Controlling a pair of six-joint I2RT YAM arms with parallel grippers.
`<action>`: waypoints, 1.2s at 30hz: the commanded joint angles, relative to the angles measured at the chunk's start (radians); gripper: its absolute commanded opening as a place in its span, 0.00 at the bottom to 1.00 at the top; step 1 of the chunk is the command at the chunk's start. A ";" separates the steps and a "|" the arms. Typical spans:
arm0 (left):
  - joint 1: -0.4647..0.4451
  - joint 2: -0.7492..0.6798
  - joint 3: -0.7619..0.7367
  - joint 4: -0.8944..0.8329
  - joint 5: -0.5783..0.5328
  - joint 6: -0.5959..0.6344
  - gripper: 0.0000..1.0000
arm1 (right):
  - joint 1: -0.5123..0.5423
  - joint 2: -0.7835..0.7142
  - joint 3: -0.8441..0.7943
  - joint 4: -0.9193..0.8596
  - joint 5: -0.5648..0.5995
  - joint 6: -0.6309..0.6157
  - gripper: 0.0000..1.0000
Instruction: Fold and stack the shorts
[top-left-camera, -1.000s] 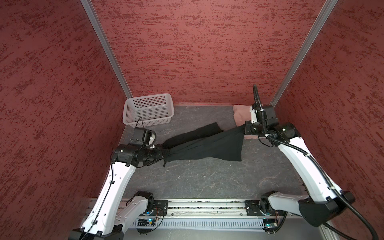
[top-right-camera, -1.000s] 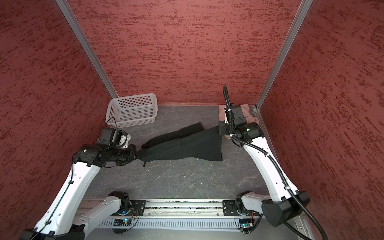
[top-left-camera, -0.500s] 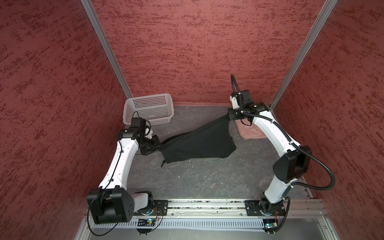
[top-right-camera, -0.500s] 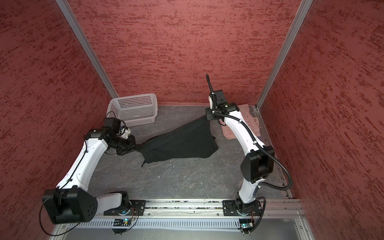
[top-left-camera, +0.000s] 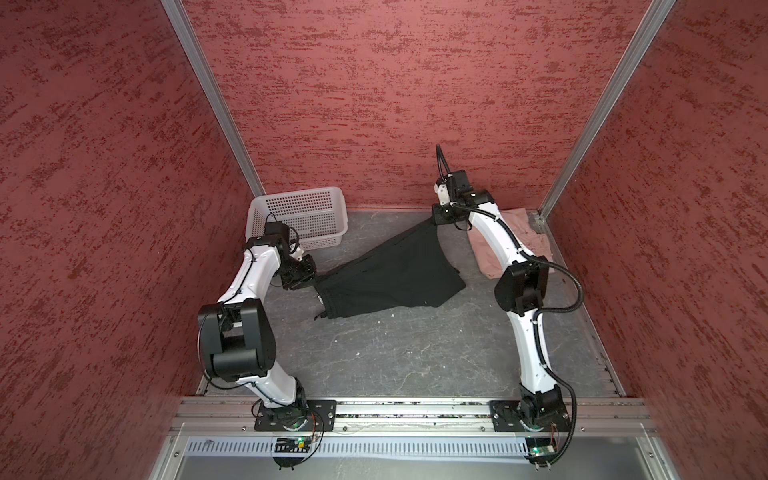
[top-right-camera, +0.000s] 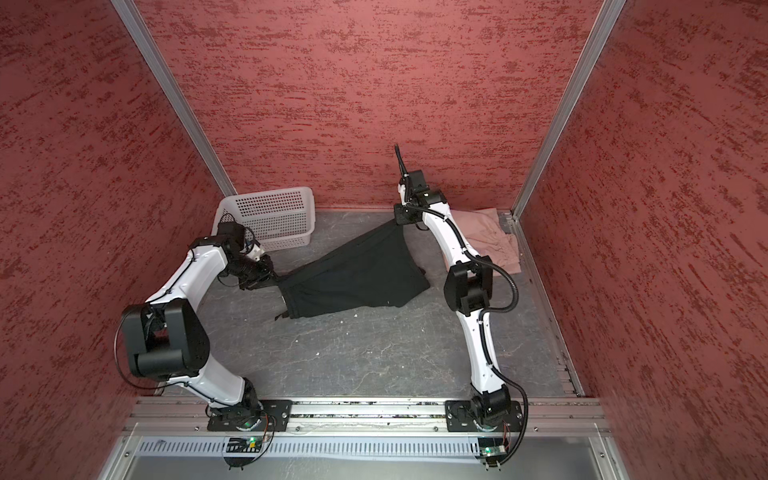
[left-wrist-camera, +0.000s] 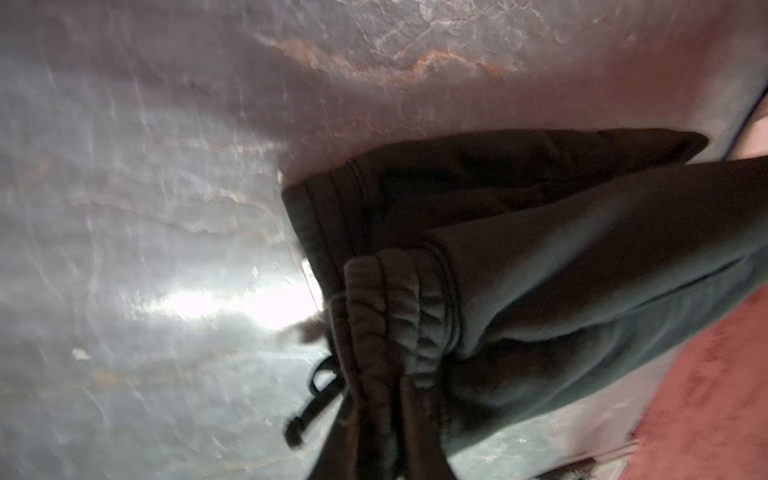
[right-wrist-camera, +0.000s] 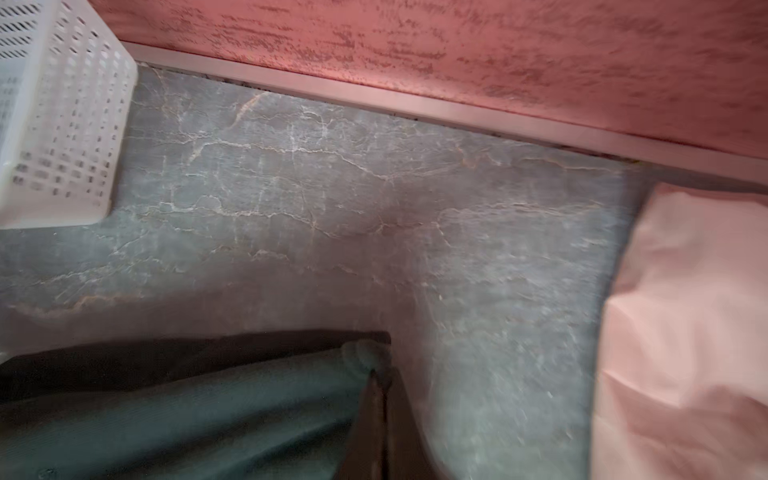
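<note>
The black shorts (top-left-camera: 395, 274) (top-right-camera: 357, 278) stretch across the grey floor, one end raised. My left gripper (top-left-camera: 311, 279) (top-right-camera: 272, 277) holds their bunched waistband; in the left wrist view the gathered band (left-wrist-camera: 395, 307) sits between the fingers of the left gripper (left-wrist-camera: 390, 407), and the drawstring (left-wrist-camera: 316, 399) hangs beside them. My right gripper (top-left-camera: 438, 220) (top-right-camera: 400, 220) is shut on a leg-hem corner near the back wall and lowers it; in the right wrist view the right gripper (right-wrist-camera: 380, 386) pinches the dark cloth (right-wrist-camera: 187, 407). The pink shorts (top-left-camera: 528, 241) (top-right-camera: 486, 237) (right-wrist-camera: 685, 332) lie folded at the back right.
A white perforated basket (top-left-camera: 299, 197) (top-right-camera: 266, 198) (right-wrist-camera: 62, 124) stands at the back left corner, just behind my left wrist. Red walls close in the back and both sides. A metal rail (top-left-camera: 415, 409) runs along the front.
Both arms have drawn toward the back. The right gripper carried the hem corner down and left, off the pink shorts. The black shorts now hang spread in a wide triangle.
</note>
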 joint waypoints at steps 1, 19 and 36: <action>0.035 0.036 0.036 0.064 -0.011 0.022 0.34 | -0.026 0.044 0.051 0.046 -0.053 0.021 0.08; 0.167 -0.174 0.094 0.038 -0.051 -0.043 0.99 | -0.027 -0.409 -0.692 0.364 -0.072 0.083 0.93; -0.287 -0.188 -0.212 0.569 0.171 -0.095 0.99 | -0.034 -0.506 -1.212 0.593 -0.100 0.135 0.90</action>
